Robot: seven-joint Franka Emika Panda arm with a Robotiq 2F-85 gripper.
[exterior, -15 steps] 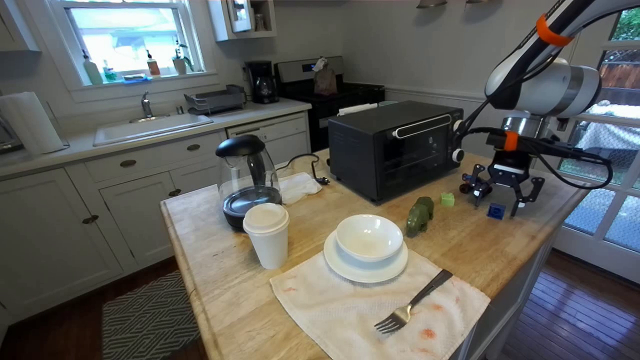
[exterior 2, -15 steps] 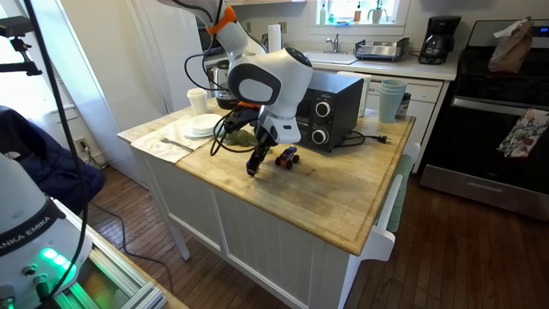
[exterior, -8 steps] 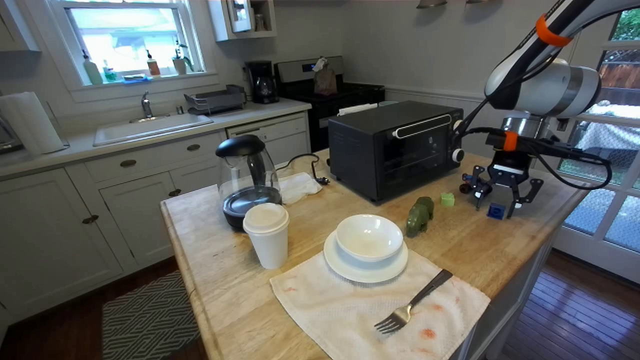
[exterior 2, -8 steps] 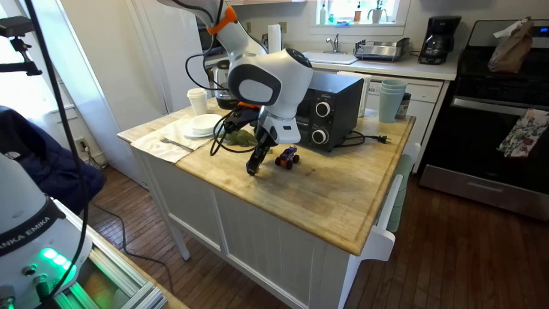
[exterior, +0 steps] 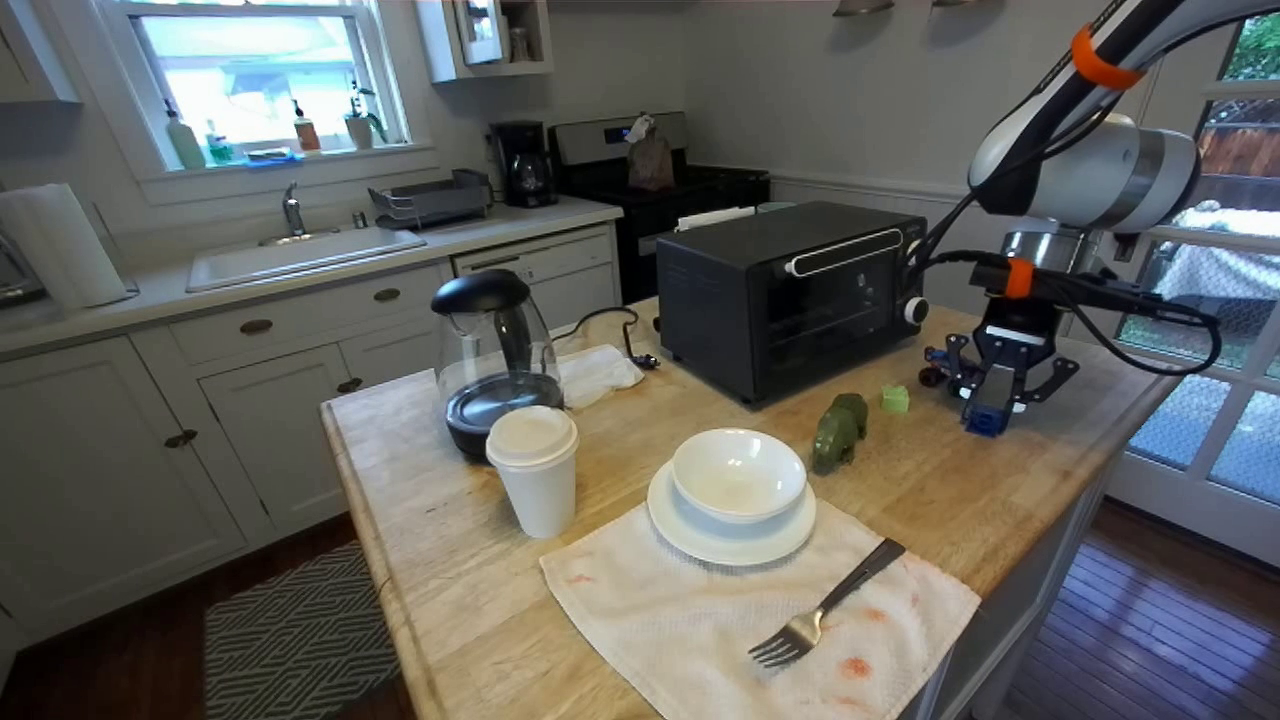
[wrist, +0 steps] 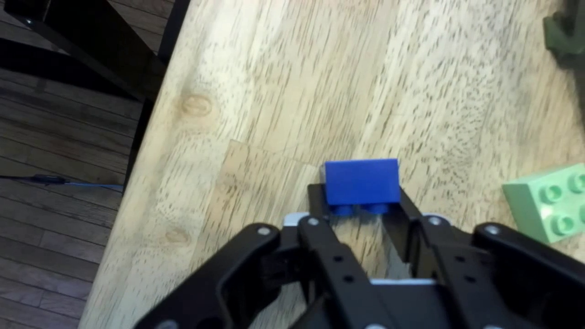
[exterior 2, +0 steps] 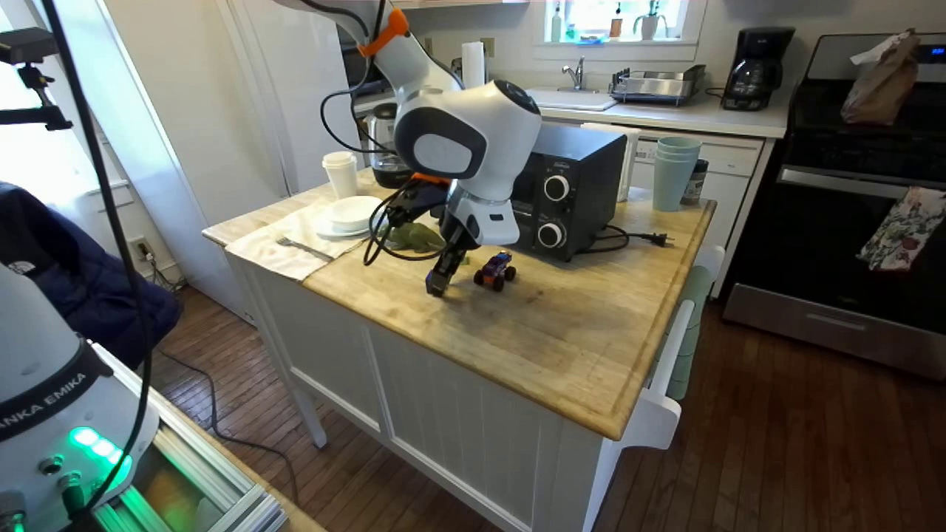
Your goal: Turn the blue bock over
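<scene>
The blue block is pinched from both sides by my gripper. Its plain flat side faces the wrist camera, and two round studs point toward the bottom of that picture, so it is on its side. In an exterior view the block sits between the fingertips of the gripper, at or just above the tabletop; I cannot tell whether it touches. Seen in an exterior view, the gripper points down and hides most of the block.
A green block, a green toy animal and a toy truck stand close by. The toaster oven is behind them. The bowl and fork lie farther off. The table's edge runs left in the wrist view.
The jaws stood apart around the blue block earlier; they have come together on it. The gripper has stayed at the same height, and the block has shifted a little to the left in an exterior view.
</scene>
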